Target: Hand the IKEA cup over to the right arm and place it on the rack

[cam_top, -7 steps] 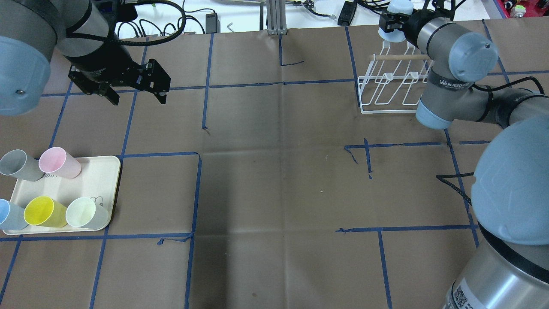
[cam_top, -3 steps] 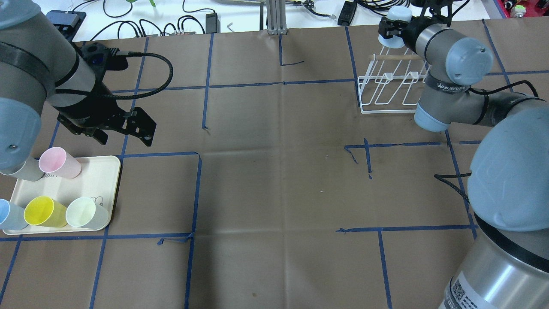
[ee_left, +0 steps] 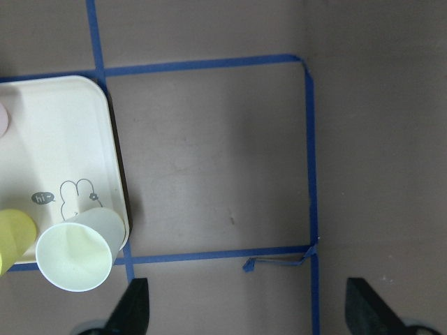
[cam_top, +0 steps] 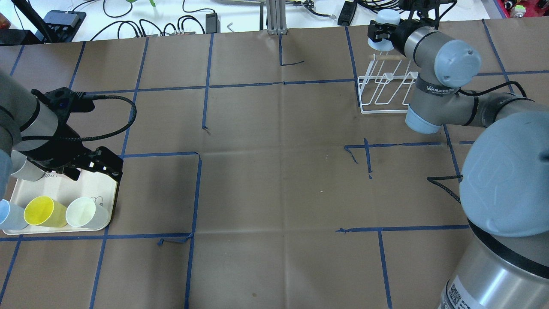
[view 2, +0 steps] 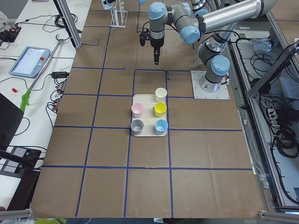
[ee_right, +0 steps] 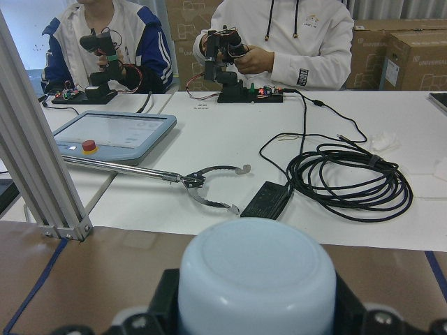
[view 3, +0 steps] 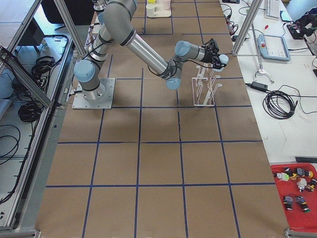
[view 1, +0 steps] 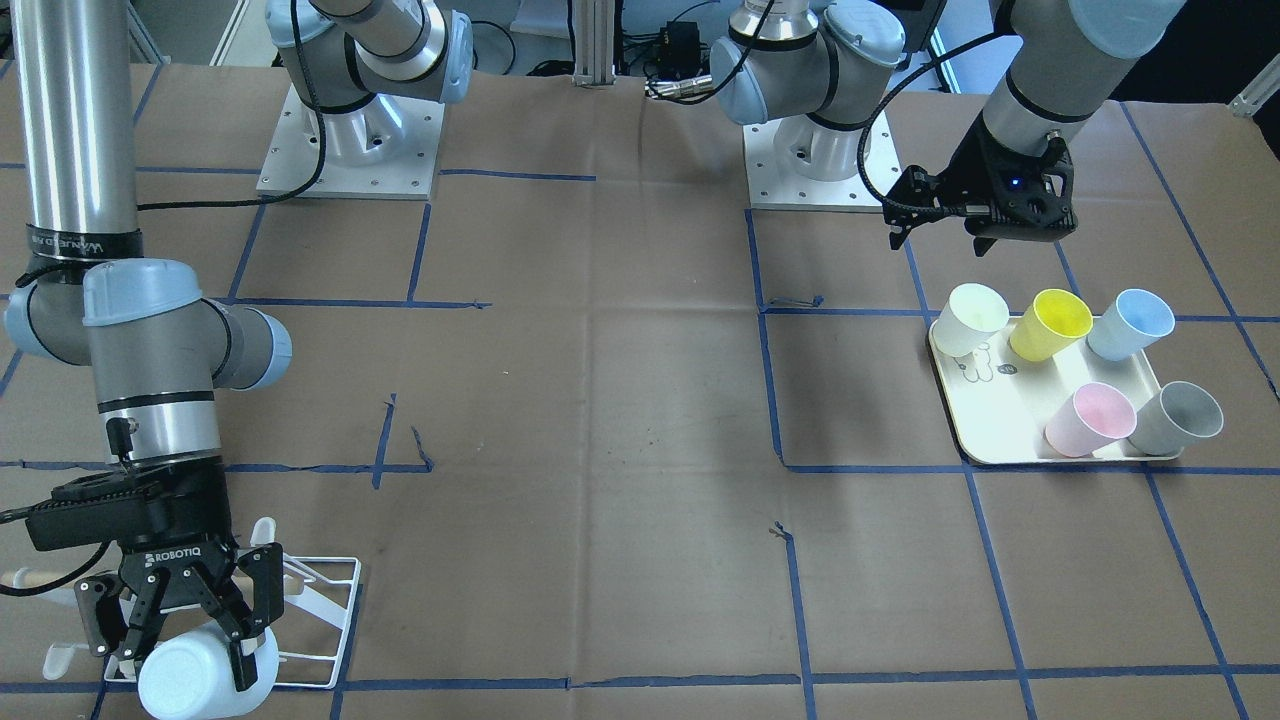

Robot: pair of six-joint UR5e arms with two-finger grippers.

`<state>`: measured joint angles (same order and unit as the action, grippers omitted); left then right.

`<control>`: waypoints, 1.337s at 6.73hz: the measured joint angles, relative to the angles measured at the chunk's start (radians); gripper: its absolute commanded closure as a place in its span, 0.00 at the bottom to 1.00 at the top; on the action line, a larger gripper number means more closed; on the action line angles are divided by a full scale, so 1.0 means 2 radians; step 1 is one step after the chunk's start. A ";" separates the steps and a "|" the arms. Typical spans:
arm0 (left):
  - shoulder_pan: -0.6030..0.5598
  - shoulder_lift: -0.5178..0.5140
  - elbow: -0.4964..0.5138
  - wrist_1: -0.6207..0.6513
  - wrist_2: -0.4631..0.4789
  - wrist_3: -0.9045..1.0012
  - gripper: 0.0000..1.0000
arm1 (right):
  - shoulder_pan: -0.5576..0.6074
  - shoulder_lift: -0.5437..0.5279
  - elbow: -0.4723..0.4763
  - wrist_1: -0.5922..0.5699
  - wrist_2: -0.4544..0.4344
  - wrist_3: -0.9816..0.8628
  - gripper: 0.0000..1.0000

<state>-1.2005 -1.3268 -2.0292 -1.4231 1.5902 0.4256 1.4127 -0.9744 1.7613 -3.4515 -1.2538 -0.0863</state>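
Note:
My right gripper [view 1: 188, 655] is shut on a pale blue-white cup [view 1: 185, 688], held bottom-outward just above the far end of the white wire rack [view 1: 325, 590]. In the overhead view the cup [cam_top: 387, 18] sits beyond the rack's [cam_top: 385, 92] wooden dowel. The right wrist view shows the cup's base [ee_right: 257, 279] between the jaws. My left gripper [cam_top: 95, 172] is open and empty, hovering over the far right corner of the cream tray [cam_top: 96, 191]. Its fingertips [ee_left: 133, 310] stand wide apart above a pale green cup [ee_left: 75, 251].
The tray [view 1: 1000, 440] holds a pale green cup [view 1: 975, 318], yellow cup [view 1: 1050, 322], blue cup [view 1: 1130, 322], pink cup [view 1: 1090, 420] and grey cup [view 1: 1180, 418]. Cables and a metal post lie past the table's far edge. Operators sit beyond.
My left arm has moved down from just beyond the tray to above it, gripper still open. My right gripper has shifted slightly left with the cup.

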 measured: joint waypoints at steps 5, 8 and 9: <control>0.101 -0.003 -0.088 0.108 0.007 0.091 0.01 | -0.002 0.002 0.005 0.004 0.002 -0.003 0.00; 0.102 -0.040 -0.114 0.160 0.007 0.091 0.01 | -0.002 0.002 0.010 0.007 0.004 0.004 0.00; 0.102 -0.056 -0.126 0.186 0.007 0.092 0.01 | -0.002 0.002 0.009 0.008 0.004 0.004 0.00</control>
<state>-0.9956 -1.4378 -2.2806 -1.0514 1.6046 0.6090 1.4082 -0.9704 1.7801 -3.4364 -1.2462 -0.0776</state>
